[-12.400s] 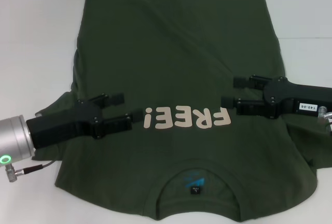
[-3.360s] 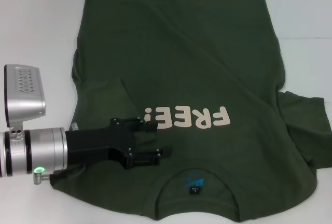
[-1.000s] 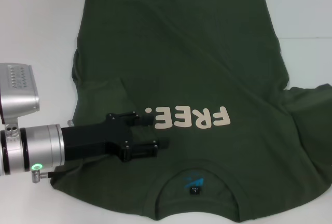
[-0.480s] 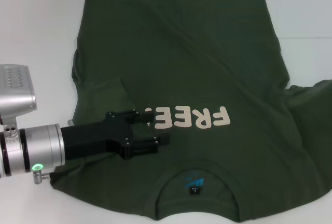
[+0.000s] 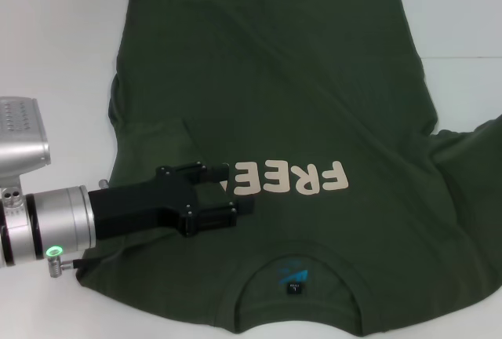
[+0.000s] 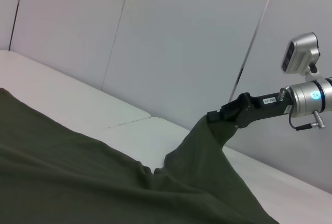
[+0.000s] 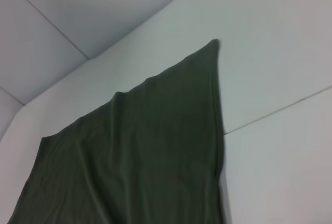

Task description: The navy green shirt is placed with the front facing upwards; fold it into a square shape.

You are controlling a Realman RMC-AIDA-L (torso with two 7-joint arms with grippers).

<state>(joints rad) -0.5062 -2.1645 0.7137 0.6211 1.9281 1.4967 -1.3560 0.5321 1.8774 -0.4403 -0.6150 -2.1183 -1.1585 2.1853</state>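
The navy green shirt (image 5: 274,111) covers the white worktop (image 5: 55,33); left gripper (image 5: 235,191) fingers wide apart at lower left, right gripper (image 6: 220,117) pinching its sleeve.

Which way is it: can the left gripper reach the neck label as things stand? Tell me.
Probably yes. The left gripper hovers open over the shirt beside the lettering, and nothing lies between it and the neck label.

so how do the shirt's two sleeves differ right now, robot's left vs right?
The left-side sleeve lies folded in, flat on the shirt body; the right-side sleeve is pulled up into a peak above the table.
The left-side sleeve is not gripped: the left gripper sits open beside it. The right-side sleeve's tip is pinched in the right gripper.
Both are the same plain dark green cloth of the navy green shirt.
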